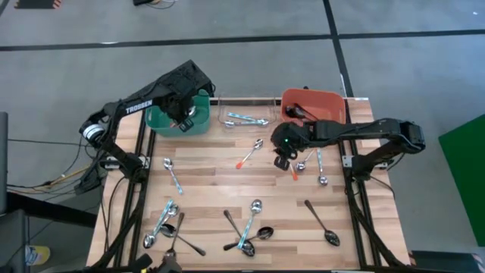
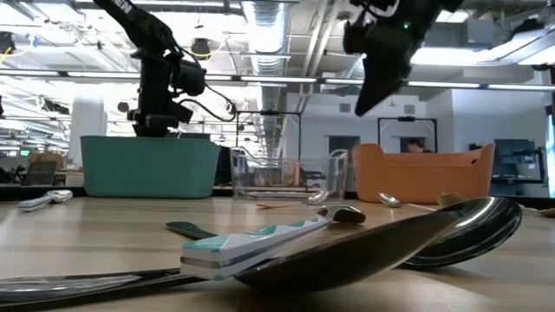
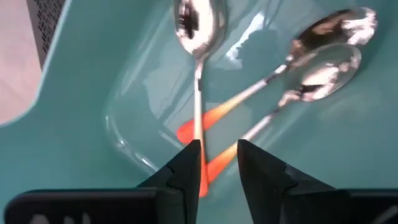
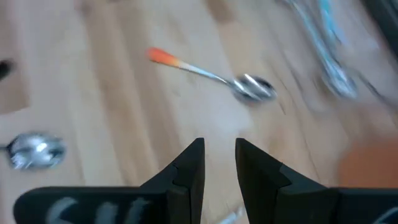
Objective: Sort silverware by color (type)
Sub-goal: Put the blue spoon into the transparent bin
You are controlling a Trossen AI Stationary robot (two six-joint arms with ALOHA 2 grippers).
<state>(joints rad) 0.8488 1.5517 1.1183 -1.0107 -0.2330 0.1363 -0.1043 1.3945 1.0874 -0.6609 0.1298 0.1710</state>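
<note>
The left gripper (image 3: 219, 163), fingers parted, is hanging over the teal plastic bin (image 3: 74, 124) holding three orange-handled metal spoons (image 3: 198, 81), while the right gripper (image 4: 217, 163), slightly spread and empty, is hovering above another orange-handled spoon (image 4: 211, 74).

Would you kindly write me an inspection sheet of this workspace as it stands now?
Surface: wooden table, no damage seen.
Job's things: spoons scattered on the table; three orange-handled spoons in the teal bin; teal-handled ones in the clear bin.
Clutter: nothing seen.
Grippers: left tool over the teal bin, empty; right tool above the table near the orange bin, empty.
Cables: bundles beside the table's left edge.
Surroundings: open office behind.
</note>
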